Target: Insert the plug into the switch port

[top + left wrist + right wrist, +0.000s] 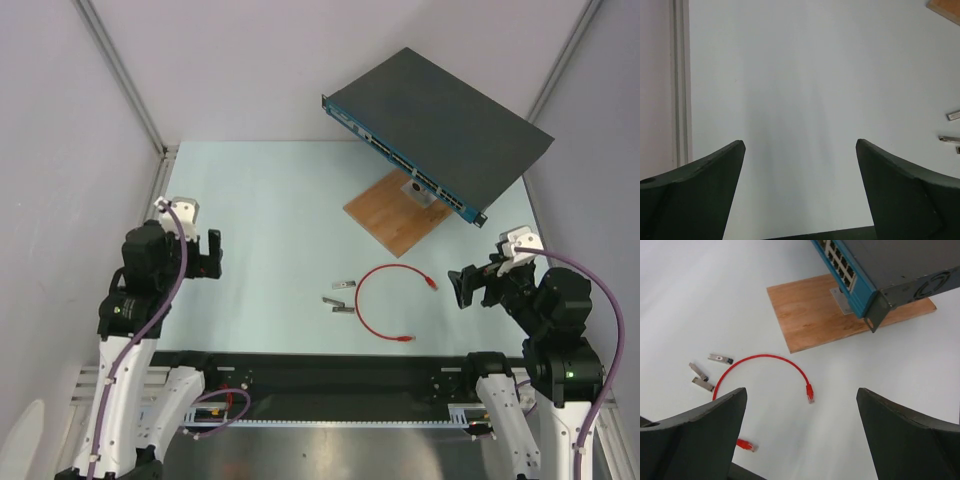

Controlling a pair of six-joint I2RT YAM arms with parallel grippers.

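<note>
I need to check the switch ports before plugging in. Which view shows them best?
Right wrist: the switch ports face it, near and large. Top external shows them small, at an angle; left wrist shows none.

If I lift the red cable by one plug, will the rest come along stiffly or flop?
Probably floppy: the thin red cable lies in a loose curve, so it should trail and drag. It looks light, so little load. Its small plug may twist in the grip.

1x switch (pixel 440 130), 1x cable (pixel 358 300), 3x modules (pixel 343 309), 1x board (pixel 385 215).
</note>
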